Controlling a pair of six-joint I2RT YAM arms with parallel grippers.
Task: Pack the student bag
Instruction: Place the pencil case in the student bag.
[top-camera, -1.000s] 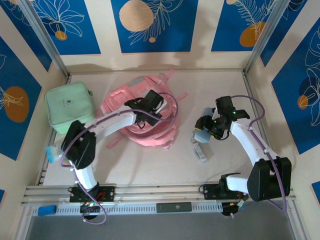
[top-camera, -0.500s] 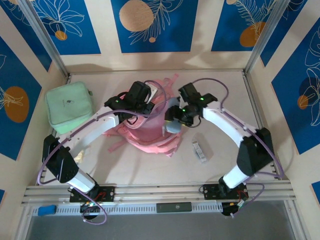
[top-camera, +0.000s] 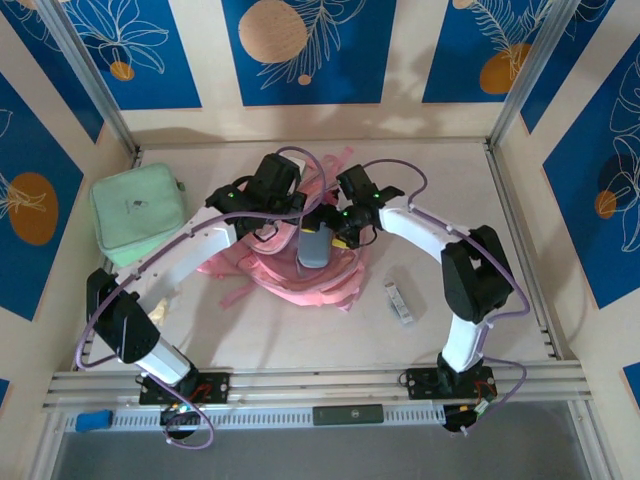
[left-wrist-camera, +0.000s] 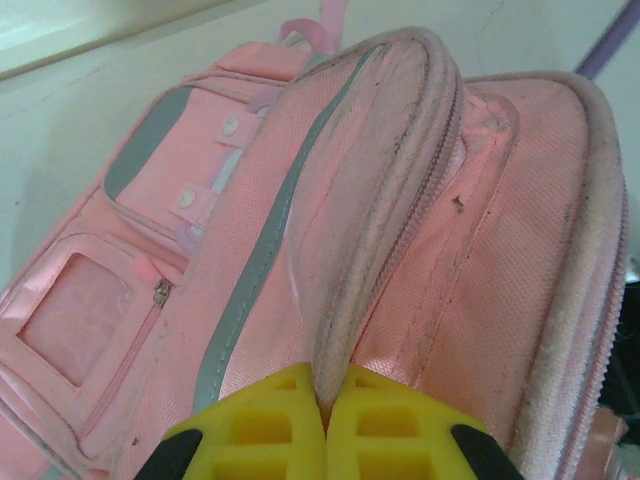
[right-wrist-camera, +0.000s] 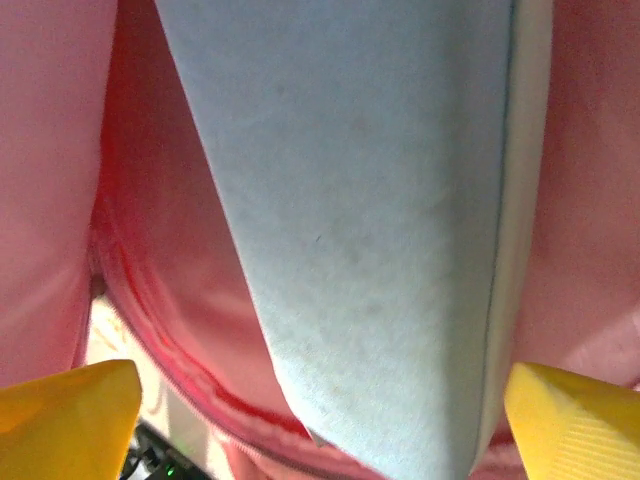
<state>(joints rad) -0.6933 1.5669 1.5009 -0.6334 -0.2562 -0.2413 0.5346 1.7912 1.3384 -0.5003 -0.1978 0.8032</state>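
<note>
Blue pouch (right-wrist-camera: 360, 230) — partway into student bag (left-wrist-camera: 400, 250)

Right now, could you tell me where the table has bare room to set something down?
Bare: the near strip of table between the student bag and the front rail, and the back right corner beyond the right arm. Crowded: the middle, where both arms meet over the bag, and the left, taken by the mint case.
</note>
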